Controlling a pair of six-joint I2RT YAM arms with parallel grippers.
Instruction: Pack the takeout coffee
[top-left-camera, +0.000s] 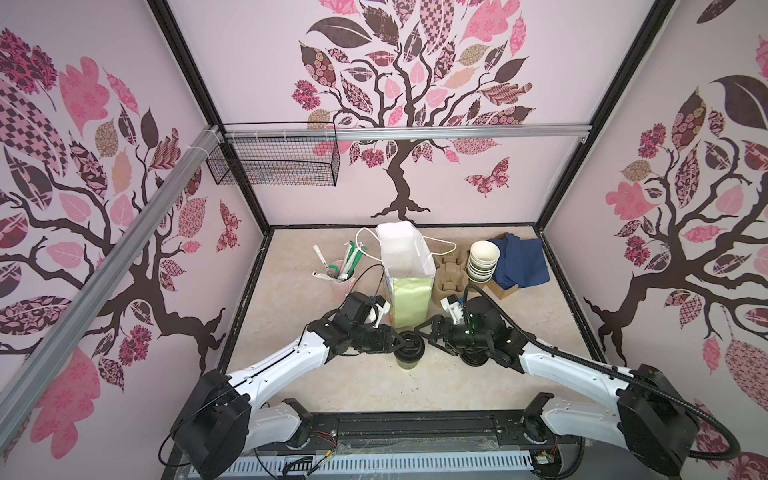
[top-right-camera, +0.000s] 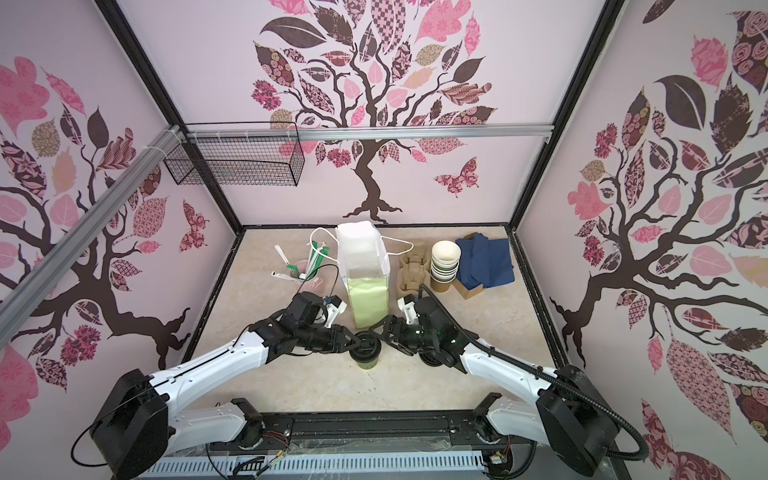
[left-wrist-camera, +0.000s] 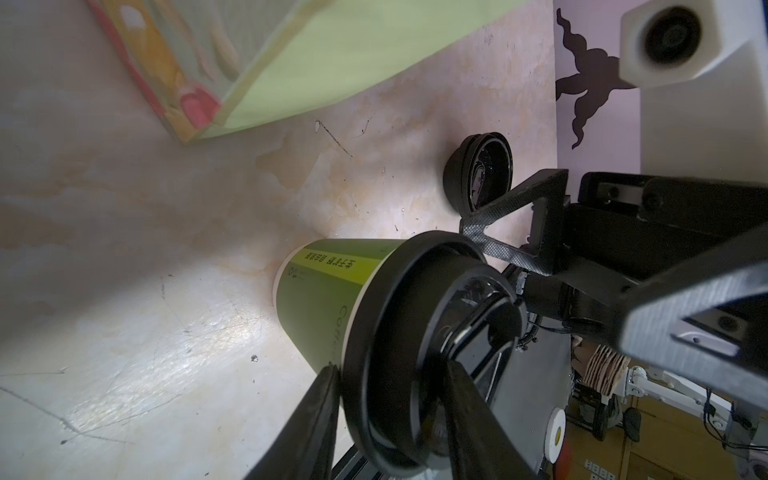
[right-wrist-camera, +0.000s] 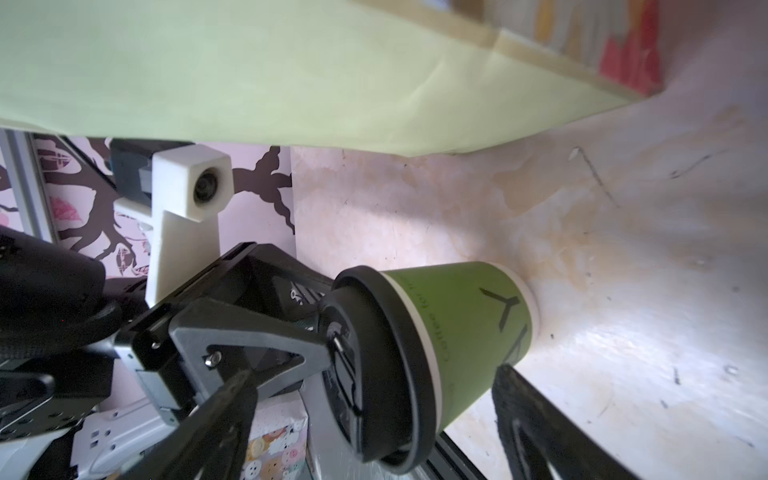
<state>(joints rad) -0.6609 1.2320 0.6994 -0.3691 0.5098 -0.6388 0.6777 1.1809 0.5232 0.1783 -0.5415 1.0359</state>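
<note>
Green, black-lidded takeout coffee (top-left-camera: 409, 354) is standing upright mid-table (top-left-camera: 332, 374), paper bag (top-left-camera: 409, 299) just beyond, open room nearer; left end effector (left-wrist-camera: 390, 374) is gripping its lid, right end effector (right-wrist-camera: 376, 371) is gaping beside it

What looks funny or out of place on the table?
A spare black lid lies loose on the table, a little way from the takeout coffee. It looks odd because that coffee already wears its own lid.
</note>
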